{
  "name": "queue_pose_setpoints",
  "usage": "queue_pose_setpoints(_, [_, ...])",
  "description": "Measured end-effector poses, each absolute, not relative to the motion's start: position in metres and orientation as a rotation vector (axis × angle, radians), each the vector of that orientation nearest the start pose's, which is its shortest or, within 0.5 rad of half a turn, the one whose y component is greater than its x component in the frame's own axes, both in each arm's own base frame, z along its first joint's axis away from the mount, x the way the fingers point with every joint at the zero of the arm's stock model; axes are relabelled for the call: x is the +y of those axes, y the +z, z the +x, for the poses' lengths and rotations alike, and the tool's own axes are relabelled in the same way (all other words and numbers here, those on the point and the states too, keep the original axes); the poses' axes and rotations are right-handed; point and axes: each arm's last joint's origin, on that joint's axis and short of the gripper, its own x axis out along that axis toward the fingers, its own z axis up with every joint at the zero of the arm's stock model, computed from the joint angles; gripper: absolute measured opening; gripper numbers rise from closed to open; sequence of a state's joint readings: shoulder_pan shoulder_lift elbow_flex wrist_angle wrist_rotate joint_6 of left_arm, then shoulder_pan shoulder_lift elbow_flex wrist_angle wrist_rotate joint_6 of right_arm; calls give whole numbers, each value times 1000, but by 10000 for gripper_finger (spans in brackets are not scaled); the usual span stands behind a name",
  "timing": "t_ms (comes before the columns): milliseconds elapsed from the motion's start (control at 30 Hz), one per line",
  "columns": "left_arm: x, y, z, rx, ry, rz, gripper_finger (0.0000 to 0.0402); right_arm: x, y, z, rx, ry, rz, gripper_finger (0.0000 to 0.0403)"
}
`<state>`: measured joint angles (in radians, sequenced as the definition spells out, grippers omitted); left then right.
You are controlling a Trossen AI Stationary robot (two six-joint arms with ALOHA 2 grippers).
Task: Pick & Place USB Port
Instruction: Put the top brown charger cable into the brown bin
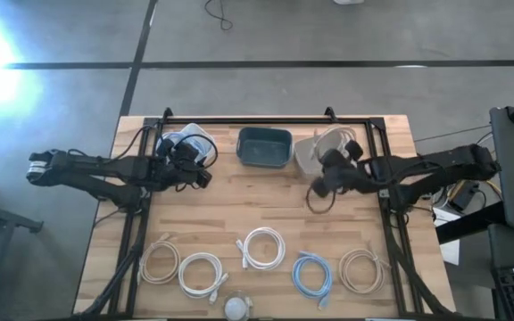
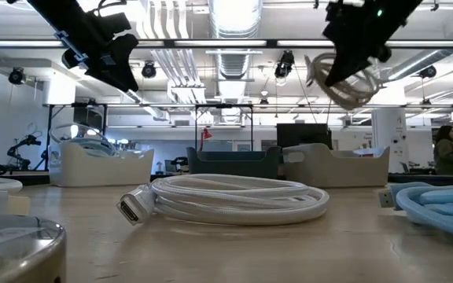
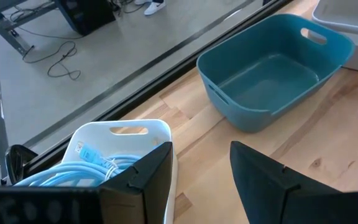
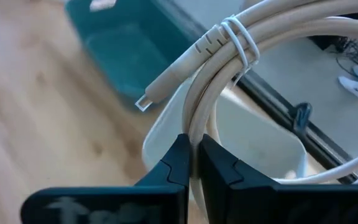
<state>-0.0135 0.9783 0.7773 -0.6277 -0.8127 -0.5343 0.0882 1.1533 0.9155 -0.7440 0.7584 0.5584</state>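
Observation:
My right gripper (image 4: 195, 155) is shut on a coiled beige USB cable (image 1: 320, 199) and holds it in the air over the near edge of the beige bin (image 1: 310, 153). In the low view the coil (image 2: 351, 88) hangs high above the table. The cable's plug (image 4: 166, 82) sticks out beside a white tie (image 4: 241, 38). My left gripper (image 3: 199, 177) is open, touches nothing, and hovers by the white bin (image 3: 120, 134), in which a light blue cable (image 3: 73, 169) lies. Between the two bins stands a teal bin (image 1: 264, 148). My right gripper pinches several strands of the beige coil (image 4: 197, 127) between its two fingers, a short way from the tied plug end. The coil is lifted clear and hangs below the gripper (image 2: 352, 55).
Along the table's near edge lie several coiled cables: beige (image 1: 159, 264), white (image 1: 201, 273), white (image 1: 263, 248), light blue (image 1: 312, 273), beige (image 1: 362, 269). A round grey object (image 1: 236, 308) sits at the near edge. Bare wood lies in the middle.

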Motion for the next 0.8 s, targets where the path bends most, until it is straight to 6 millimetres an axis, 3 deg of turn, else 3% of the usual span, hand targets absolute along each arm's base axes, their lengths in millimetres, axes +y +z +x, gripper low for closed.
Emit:
queue_pose_setpoints(333, [18, 269, 185, 532, 923, -150, 179, -51, 211, 210, 521, -840, 168, 13])
queue_pose_setpoints(567, [18, 270, 186, 524, 922, -154, 179, -60, 173, 204, 572, -926, 264, 13])
queue_pose_setpoints(800, [18, 270, 186, 519, 922, -156, 179, -64, 148, 210, 685, -959, 228, 22])
